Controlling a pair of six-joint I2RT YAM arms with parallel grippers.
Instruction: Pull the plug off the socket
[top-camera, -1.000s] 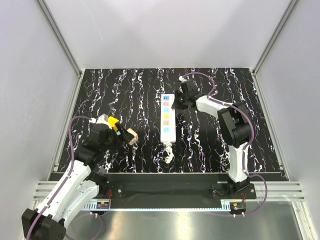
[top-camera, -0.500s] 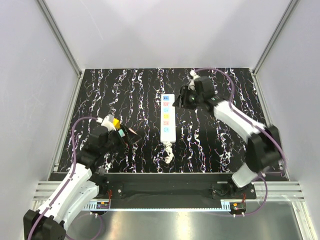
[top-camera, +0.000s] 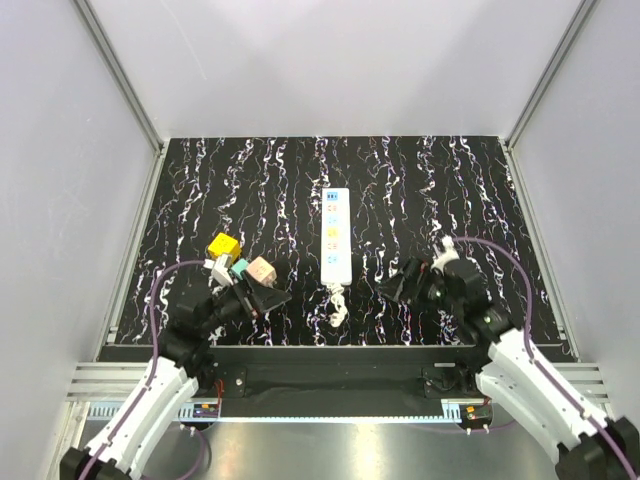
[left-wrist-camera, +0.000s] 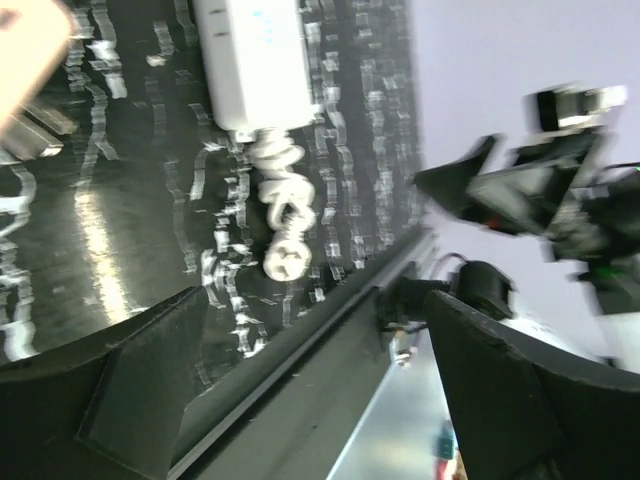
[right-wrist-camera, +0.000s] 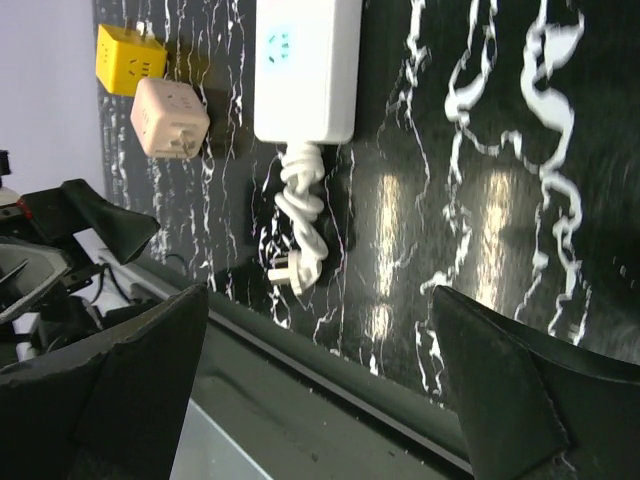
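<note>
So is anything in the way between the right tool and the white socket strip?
Nothing visible. Only bare black table lies between the right tool and the socket. The pink cube and yellow cube sit on the socket's other side, by the left tool.

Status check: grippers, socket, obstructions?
Left gripper and right gripper open, empty. Socket flat mid-table, nothing plugged in. Yellow cube and pink cube loose to its left, clear of it.

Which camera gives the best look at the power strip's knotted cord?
Right wrist: the knotted cord is sharp and whole, prongs included. Left wrist shows it whole but blurred; top external shows it tiny.
</note>
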